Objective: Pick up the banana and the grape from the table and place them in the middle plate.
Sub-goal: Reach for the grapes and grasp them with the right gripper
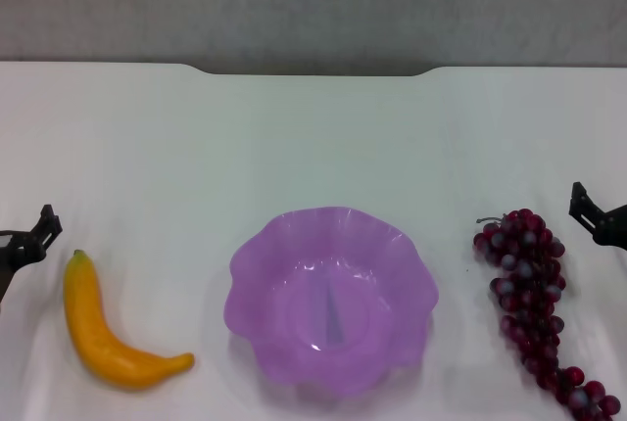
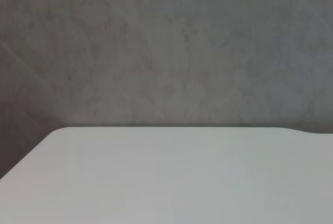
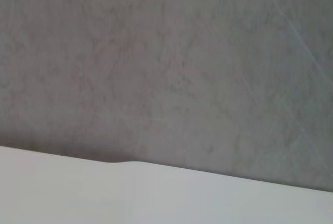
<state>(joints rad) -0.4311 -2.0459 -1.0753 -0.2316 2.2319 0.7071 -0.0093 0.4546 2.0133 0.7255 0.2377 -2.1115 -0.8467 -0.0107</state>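
Note:
In the head view the yellow-orange banana [image 1: 106, 333] lies on the white table [image 1: 313, 137] at the near left. The purple scalloped middle plate [image 1: 331, 299] stands empty at the near centre. The dark red grape bunch [image 1: 532, 294] lies at the near right. My left gripper [image 1: 27, 240] shows at the left edge, just left of the banana's tip. My right gripper [image 1: 596, 215] shows at the right edge, just right of the grapes' top. Neither wrist view shows the fruit, the plate or any fingers.
The table's far edge has a shallow notch [image 1: 313, 71] with a grey wall behind it. The wrist views show only the tabletop [image 2: 166, 177] and its edge with the notch [image 3: 122, 162] against the grey wall.

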